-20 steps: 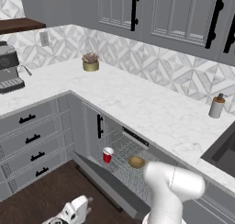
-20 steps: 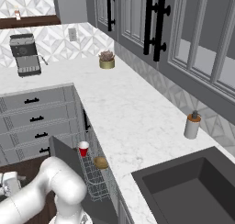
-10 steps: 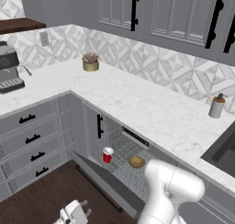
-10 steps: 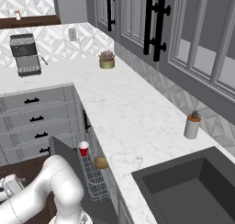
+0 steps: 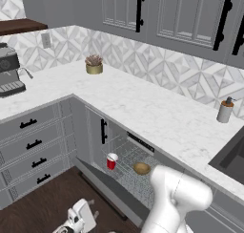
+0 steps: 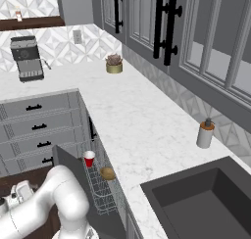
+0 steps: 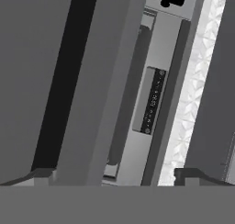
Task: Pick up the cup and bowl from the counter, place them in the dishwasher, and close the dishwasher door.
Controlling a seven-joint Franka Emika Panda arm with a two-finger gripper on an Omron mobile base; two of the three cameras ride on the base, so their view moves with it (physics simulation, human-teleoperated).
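The dishwasher [image 5: 133, 153] stands open under the counter [image 5: 143, 108]. In its wire rack [image 6: 98, 189] the red cup [image 5: 111, 161] [image 6: 89, 158] stands upright with the tan bowl [image 5: 141, 168] [image 6: 107, 173] beside it. The dishwasher door [image 5: 109, 186] [image 6: 68, 159] hangs partly lowered, slanting out over the floor. My gripper [image 5: 78, 220] [image 6: 19, 194] is low by the floor, in front of and below the door's outer edge. In the hand view the gripper [image 7: 117, 177] is open with nothing between its fingertips, and the grey door panel [image 7: 92, 81] looms close ahead.
Grey drawers with black handles [image 5: 33, 143] stand left of the dishwasher. A coffee machine [image 5: 9, 77], a potted plant [image 5: 94, 65] and a soap dispenser [image 5: 225, 110] sit on the counter. The dark sink [image 6: 201, 203] lies to the right. Dark wood floor [image 5: 43, 203] stretches under the hand.
The hand has shifted only slightly, low by the floor. The door, the cup and the bowl have not moved.
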